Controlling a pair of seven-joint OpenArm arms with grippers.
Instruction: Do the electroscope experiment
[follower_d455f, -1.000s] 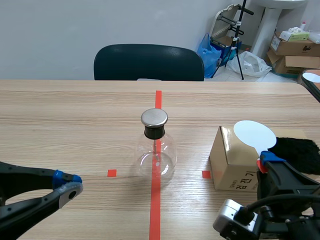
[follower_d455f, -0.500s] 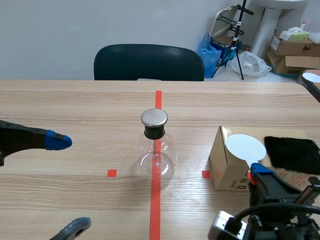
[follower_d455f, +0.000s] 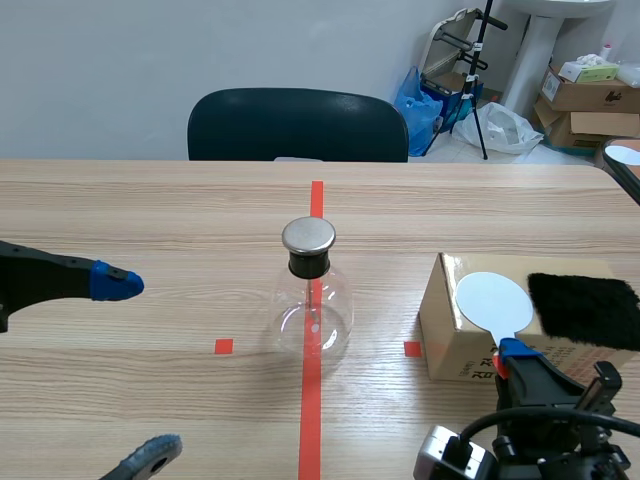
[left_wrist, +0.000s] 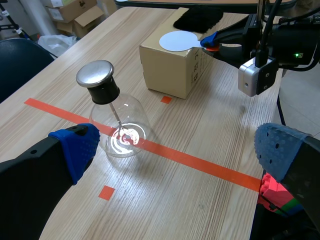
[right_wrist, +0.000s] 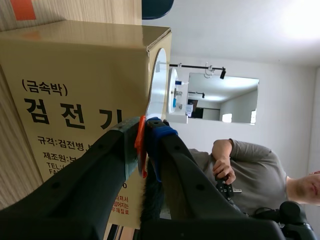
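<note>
The glass electroscope flask (follower_d455f: 312, 308) with its metal cap (follower_d455f: 308, 236) stands upright on the red centre line. My left gripper (follower_d455f: 133, 368) is open near the table's left front, well apart from the flask; in the left wrist view the flask (left_wrist: 122, 132) lies ahead between its spread fingers (left_wrist: 75, 146). My right gripper (follower_d455f: 516, 352) is shut on the orange handle of a white disc paddle (follower_d455f: 492, 300), held flat over the cardboard box (follower_d455f: 452, 335). In the right wrist view the disc (right_wrist: 160, 85) shows edge-on over the box (right_wrist: 75, 85). A black fur cloth (follower_d455f: 585, 308) lies on the box.
A dark chair (follower_d455f: 298, 125) stands behind the table's far edge. Cartons and bags sit on the floor at the back right (follower_d455f: 585, 95). A person (right_wrist: 250, 165) shows beyond the box in the right wrist view.
My left gripper opened wide, its fingers spreading apart, then stayed still. The right gripper drew the paddle slightly lower.
</note>
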